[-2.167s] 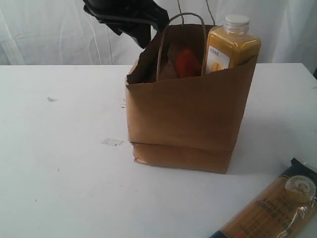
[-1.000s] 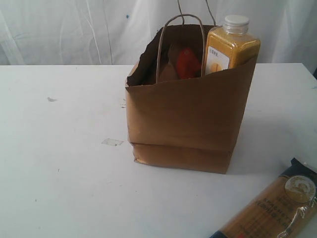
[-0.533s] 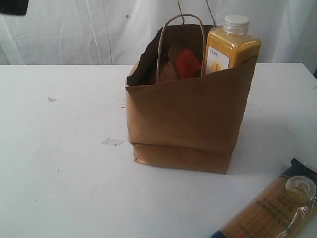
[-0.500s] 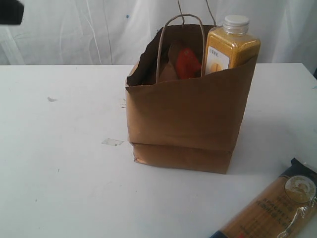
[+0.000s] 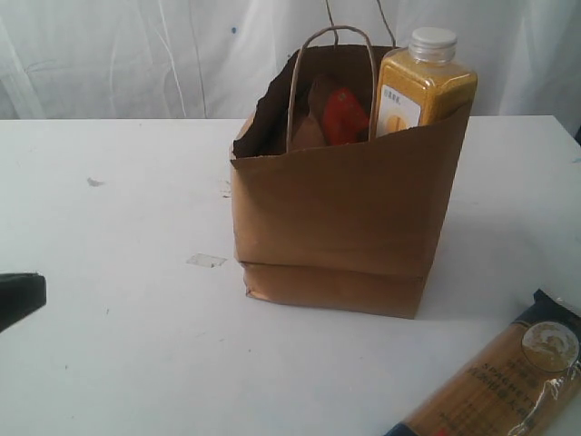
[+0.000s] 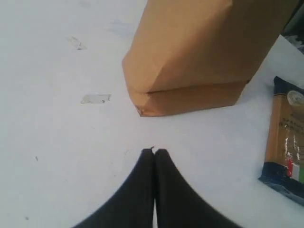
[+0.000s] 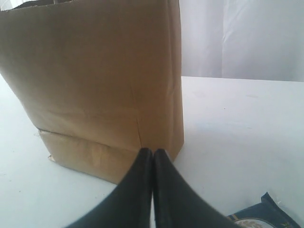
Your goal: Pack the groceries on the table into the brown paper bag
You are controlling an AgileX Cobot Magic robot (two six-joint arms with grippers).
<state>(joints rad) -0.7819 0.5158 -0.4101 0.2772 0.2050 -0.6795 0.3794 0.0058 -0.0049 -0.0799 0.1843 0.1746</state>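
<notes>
Nearest of all, down at the near right corner of the bench, the spaghetti packet lies flat and slanted, its dark end with the round emblem pointing far-right. It sits outside the bag and apart from it, with bare bench between.

Over at the near left edge, a dark block of the left arm pokes in low over the bench. From the wrist, the left fingers are clenched tip to tip, nothing between them, hovering over white bench and aimed at the bag's near bottom corner.

The right fingers are pressed together too, also empty, pointing at the bag's lower edge. A dark corner of the packet shows close beside them.

A little further in, a small pale tape patch is stuck to the bench just left of the bag.

Middle of the scene now: the brown paper bag stands upright, its ragged rim open, one twisted loop handle arching above it.

Inside, the yellow white-capped bottle stands at the right side, shoulders and cap clear of the rim. Left of it, the brown pouch with orange-red label leans against the far wall. What lies deeper in the bag cannot be seen.

Further left, a small grey scuff marks the bench, and behind everything hangs a white curtain.
</notes>
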